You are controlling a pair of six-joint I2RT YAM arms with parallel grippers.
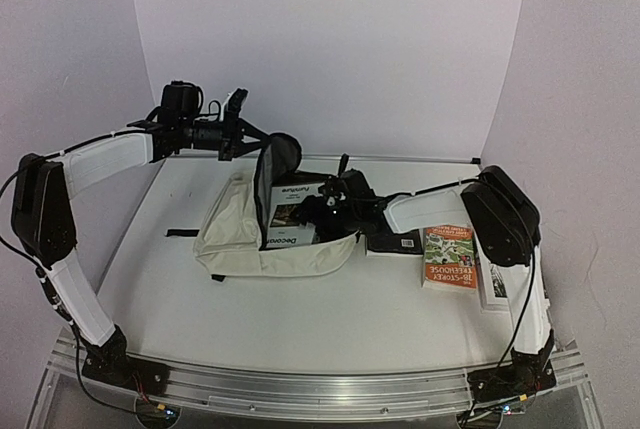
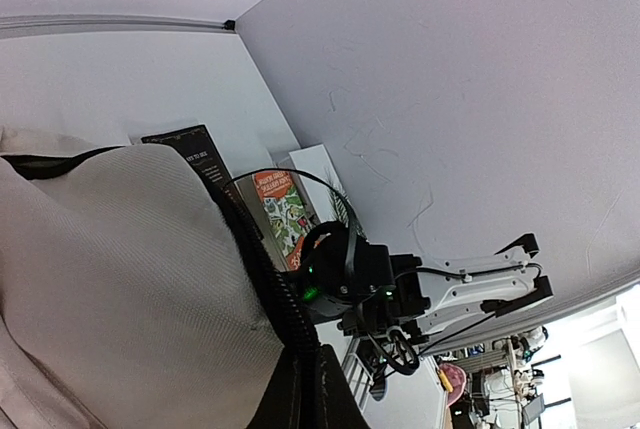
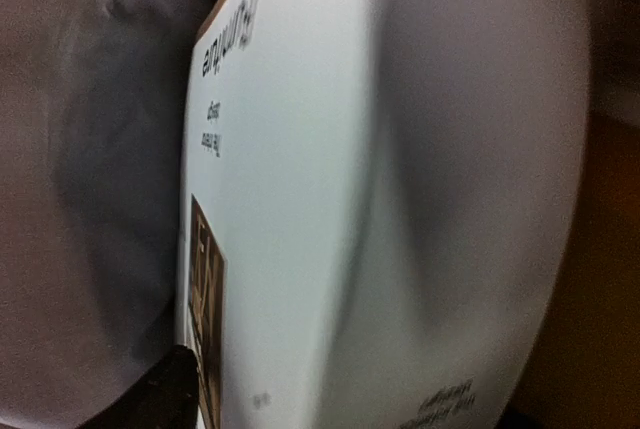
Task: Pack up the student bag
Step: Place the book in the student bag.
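From above, the student bag, a large cream fabric backpack, lies in the middle of the white table with its long axis running left to right and its mouth turned to the right. The left fingers are closed on the top edge of the bag's lifted flap and hold it upright at the far side, so the mouth gapes. The right fingers reach in from the right against a white softcover book standing in that mouth. How wide they stand, and whether they grip the book, cannot be told here. Right of the bag lie a flat black book just beside it, an orange-and-green paperback with its long axis near to far, and a white booklet partly hidden by the right arm. All three are close to the right arm and well apart from the left, so the right arm looks better placed for the next item. In the left wrist view the cream fabric fills the lower left, edged by black zipper trim. The left fingers cannot be made out against that trim, and the black book and the paperback show beyond it. In the right wrist view the blurred white cover fills the frame, with grey lining to its left. One dark fingertip sits low beside the book's edge and the other is unseen, so the gap cannot be judged.
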